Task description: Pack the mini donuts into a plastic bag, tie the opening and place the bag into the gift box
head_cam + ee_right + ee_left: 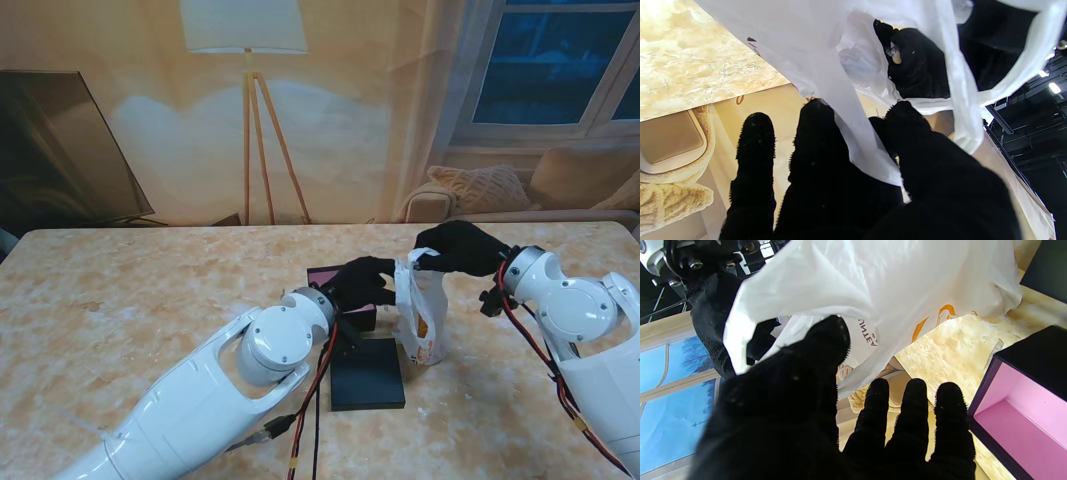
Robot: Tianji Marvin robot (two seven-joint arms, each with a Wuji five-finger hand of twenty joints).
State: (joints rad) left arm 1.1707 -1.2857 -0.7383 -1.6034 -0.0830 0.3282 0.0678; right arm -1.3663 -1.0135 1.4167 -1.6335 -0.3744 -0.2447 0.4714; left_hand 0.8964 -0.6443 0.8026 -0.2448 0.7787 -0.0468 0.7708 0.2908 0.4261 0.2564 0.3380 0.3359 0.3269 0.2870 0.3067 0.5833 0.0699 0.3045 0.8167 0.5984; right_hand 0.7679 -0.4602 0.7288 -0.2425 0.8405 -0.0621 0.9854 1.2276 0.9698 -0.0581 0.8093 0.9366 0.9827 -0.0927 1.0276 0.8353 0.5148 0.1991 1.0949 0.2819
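Note:
The white plastic bag with orange print stands upright on the table, right of the gift box. My right hand is part open on the bag's top strip, which is pinched between thumb and fingers. My left hand meets the bag's left upper edge, thumb pressed on the film, the other three fingers stretched out. The gift box is open, dark outside and pink inside, and nothing shows in it. In the stand view the left hand mostly hides the box. I cannot see any donuts.
The flat black box lid lies on the table nearer to me than the bag, beside my left forearm. Red and black cables run along both arms. Bare marble table lies to the left and far side.

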